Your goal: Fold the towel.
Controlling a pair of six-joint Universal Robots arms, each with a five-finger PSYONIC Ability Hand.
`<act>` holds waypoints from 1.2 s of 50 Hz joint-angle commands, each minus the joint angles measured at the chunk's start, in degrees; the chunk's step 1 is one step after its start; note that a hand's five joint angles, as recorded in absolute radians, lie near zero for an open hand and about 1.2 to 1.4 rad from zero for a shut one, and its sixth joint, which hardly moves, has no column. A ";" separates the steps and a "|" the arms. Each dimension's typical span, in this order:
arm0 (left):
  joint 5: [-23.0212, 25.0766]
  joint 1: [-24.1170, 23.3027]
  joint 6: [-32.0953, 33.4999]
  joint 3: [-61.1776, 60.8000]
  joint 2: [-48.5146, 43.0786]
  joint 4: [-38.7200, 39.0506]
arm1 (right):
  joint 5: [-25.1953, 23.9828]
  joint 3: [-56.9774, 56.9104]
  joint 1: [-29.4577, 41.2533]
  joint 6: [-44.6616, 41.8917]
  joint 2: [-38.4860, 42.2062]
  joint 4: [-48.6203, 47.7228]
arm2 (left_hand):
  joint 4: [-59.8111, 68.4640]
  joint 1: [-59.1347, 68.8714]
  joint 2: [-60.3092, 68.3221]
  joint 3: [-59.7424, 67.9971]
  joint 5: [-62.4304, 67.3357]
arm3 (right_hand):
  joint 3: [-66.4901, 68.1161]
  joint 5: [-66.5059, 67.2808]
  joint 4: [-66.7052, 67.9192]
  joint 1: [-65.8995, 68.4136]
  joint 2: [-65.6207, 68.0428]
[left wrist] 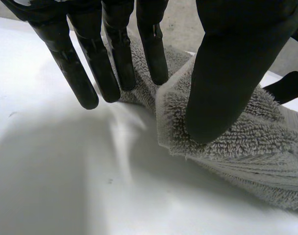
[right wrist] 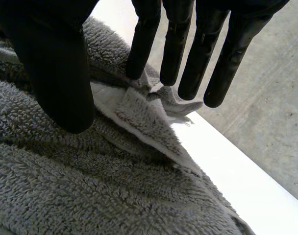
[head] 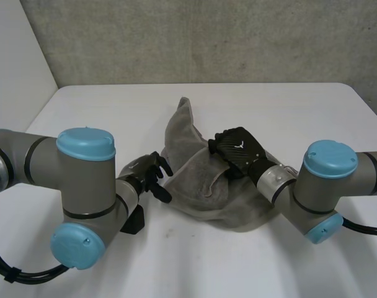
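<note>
A grey towel lies crumpled in the middle of the white table, with one end peaked up toward the back. My left hand is at the towel's left edge. In the left wrist view its thumb rests on a corner of the towel, while its straight fingers reach down just past that edge, with a gap between them and the thumb. My right hand lies on top of the towel's middle. Its thumb touches the towel, and a raised fold stands under its straight fingers.
A concrete wall rises behind the table. The table's far edge runs close beyond the right hand's fingertips. Bare tabletop spreads under the left hand's palm.
</note>
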 commanded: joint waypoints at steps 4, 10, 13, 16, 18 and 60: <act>0.09 0.00 -0.14 -0.03 -0.35 0.00 | -0.12 -2.45 0.37 -1.75 2.92 0.07 | 14.04 13.92 13.91 13.90 14.35 | 15.19 15.72 15.21 9.88 15.16; 0.18 0.00 -0.41 0.05 -0.44 0.00 | -0.21 -3.41 0.46 -2.81 3.44 0.07 | 17.74 17.62 17.61 17.60 18.05 | 15.53 16.05 15.55 10.22 15.50; 0.27 0.00 -0.41 -0.03 -0.35 0.00 | -0.12 -3.85 0.46 -2.72 3.53 0.24 | 17.57 17.45 17.44 17.43 17.88 | 15.53 16.05 15.55 10.22 15.50; 0.36 -0.26 -0.41 -0.03 -0.26 0.08 | -0.12 -4.03 0.46 -2.72 3.53 0.59 | 17.57 17.45 17.44 17.43 17.88 | 16.53 17.05 16.55 11.22 16.50; 0.36 -0.35 -0.41 -0.03 -0.26 0.08 | 0.06 -4.20 0.46 -2.72 3.53 0.68 | 18.41 18.29 18.28 18.27 18.72 | 18.87 19.39 18.89 13.56 18.84; 5.54 6.50 22.16 26.69 27.33 -19.07 | -2.75 -24.68 -16.77 7.39 -37.16 42.34 | 43.12 43.00 42.98 42.98 43.43 | 44.06 44.59 44.08 38.75 44.04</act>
